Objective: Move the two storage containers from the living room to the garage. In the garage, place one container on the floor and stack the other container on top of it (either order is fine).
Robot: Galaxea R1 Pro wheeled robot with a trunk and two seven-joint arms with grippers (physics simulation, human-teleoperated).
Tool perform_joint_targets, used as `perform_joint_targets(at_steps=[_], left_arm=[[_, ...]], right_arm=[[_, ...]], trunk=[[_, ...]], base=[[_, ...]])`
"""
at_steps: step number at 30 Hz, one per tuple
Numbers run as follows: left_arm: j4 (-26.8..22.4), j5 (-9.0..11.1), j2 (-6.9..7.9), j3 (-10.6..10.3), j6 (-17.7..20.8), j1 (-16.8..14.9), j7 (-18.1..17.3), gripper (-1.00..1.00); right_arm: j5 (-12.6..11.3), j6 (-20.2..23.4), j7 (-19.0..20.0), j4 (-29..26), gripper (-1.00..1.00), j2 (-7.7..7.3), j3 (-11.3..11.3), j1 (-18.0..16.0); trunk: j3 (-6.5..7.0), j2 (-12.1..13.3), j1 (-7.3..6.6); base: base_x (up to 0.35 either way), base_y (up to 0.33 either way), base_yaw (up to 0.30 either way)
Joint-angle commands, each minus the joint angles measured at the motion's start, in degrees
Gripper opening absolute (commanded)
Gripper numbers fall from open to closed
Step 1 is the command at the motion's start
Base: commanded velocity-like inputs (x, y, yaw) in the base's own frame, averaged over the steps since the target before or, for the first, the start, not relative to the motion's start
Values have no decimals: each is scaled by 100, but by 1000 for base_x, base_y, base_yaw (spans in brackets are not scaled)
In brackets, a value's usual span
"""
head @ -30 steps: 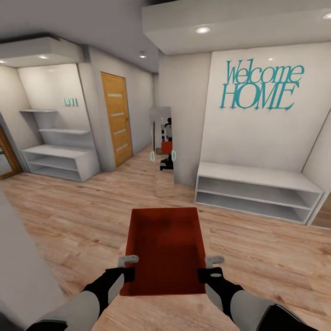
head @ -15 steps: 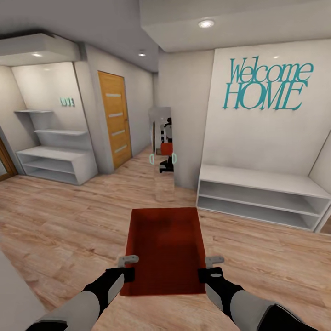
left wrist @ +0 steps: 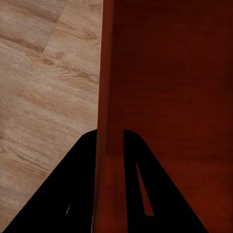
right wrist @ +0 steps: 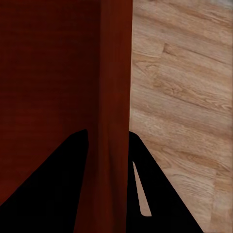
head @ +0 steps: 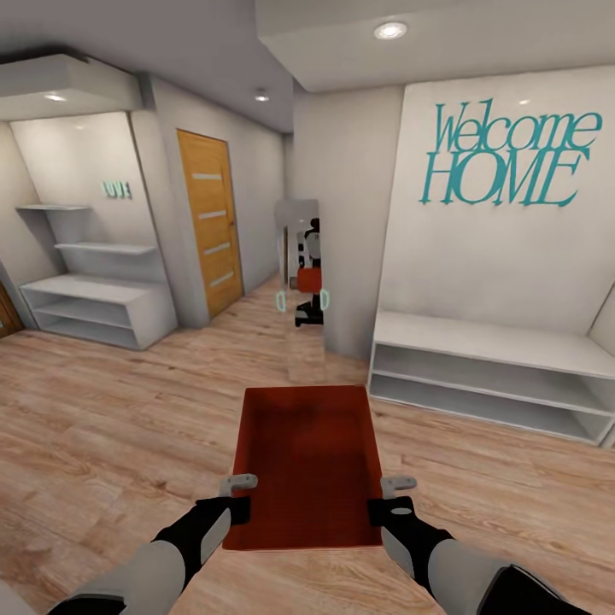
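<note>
We carry one orange-red storage container [head: 307, 465] out in front of us above the light wood plank floor [head: 111, 427], our left gripper [head: 237, 495] clamped over its left wall and our right gripper [head: 390, 497] clamped over its right wall, one finger inside and one outside each rim. Bare planks lie open on both sides and ahead. They run to a narrow passage between a wooden door [head: 207, 222] with pale stripes and a white corner wall bearing a tall mirror [head: 301, 256]; low white shelving [head: 487, 376] under the "Welcome HOME" lettering [head: 504, 154] edges the right side.
</note>
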Motion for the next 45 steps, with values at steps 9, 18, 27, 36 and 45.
perform_joint_targets(at_steps=[9,18,27,36,45], left_arm=[[-30,-12,15,7,39,-5,62,-100],[-30,-12,16,7,39,-7,60,-100],[-30,-12,15,7,40,-6,60,-100],[-26,-12,15,7,37,-5,60,-100],[-27,-12,15,7,40,-5,62,-100]], right_arm=[[-94,1,-42,22,-100,-15,4,-3],[-93,1,-42,22,-100,-21,4,-3],[-93,1,-42,22,-100,-12,4,-3],[-93,1,-42,22,-100,-12,4,-2],[-93,1,-42,22,-100,-14,4,-2]], trunk=[[-13,-13,7],[-13,-13,7],[-13,-13,7],[-13,-13,7],[-13,-13,7]], base=[[322,0,0],[322,0,0],[322,0,117],[322,0,268],[322,0,271]])
